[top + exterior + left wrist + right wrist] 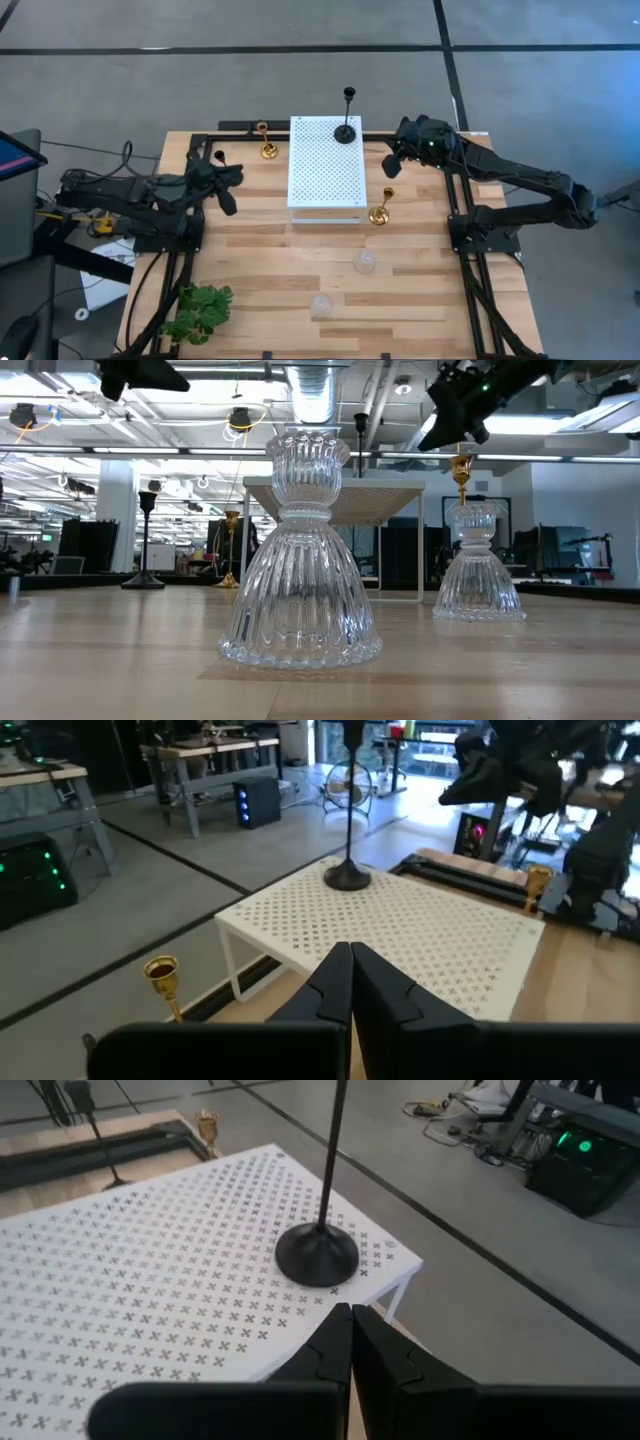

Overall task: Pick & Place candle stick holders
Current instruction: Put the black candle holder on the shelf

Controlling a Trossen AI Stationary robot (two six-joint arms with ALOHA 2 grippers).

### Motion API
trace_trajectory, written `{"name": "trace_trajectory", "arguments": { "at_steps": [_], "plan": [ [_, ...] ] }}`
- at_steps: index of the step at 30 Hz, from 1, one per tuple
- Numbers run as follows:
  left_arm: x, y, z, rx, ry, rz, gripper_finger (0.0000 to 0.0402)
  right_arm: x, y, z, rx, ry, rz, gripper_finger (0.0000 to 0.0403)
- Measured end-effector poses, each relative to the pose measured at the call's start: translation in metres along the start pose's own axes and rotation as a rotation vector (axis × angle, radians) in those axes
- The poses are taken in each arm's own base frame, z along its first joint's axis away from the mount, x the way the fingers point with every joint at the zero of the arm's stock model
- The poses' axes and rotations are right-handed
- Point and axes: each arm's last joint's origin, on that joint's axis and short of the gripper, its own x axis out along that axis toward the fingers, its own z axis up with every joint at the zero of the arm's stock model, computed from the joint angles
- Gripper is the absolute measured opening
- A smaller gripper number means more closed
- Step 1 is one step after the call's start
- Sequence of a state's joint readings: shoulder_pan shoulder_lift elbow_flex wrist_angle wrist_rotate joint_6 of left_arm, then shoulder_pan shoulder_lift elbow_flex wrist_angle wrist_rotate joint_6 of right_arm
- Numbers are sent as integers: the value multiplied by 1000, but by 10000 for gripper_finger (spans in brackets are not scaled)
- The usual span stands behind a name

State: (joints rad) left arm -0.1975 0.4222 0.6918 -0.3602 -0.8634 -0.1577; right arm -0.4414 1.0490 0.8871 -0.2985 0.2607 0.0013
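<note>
High view first: one tall black holder [346, 128] stands upright on the white board [325, 170], near its far right corner. The second black holder [217, 157] stands on the table [260, 250] close to the left gripper [228, 203] — partly hidden by the arm. One gold holder [267, 140] stands just off the board's far left corner, the other gold holder [381, 208] just beside its near right corner. Two clear glass holders [365, 263] [320, 304] stand apart on the near part of the table, well away from the board. Both grippers have their fingers pressed together, holding nothing — the right gripper [391, 166] hangs beside the board's right edge. A green plant [198, 310] sits at the near left corner.
</note>
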Motion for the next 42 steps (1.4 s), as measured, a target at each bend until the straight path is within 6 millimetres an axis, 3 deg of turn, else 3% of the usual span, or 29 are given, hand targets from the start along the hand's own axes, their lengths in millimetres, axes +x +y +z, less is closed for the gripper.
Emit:
{"name": "trace_trajectory", "arguments": {
  "at_steps": [20,26,32,39,42],
  "plan": [
    [23,37,3,32,30,64,2,3,2,-1,49,9,18,0],
    [22,49,-2,-17,82,121,2,3,2,-1,49,9,18,0],
    [-5,52,-15,-111,156,131,2,3,2,-1,49,10,18,0],
    [-55,57,-19,-237,34,116,2,3,1,-1,49,9,17,0],
    [-66,58,-26,-253,46,120,2,3,1,-1,50,9,16,0]
  ]
}}
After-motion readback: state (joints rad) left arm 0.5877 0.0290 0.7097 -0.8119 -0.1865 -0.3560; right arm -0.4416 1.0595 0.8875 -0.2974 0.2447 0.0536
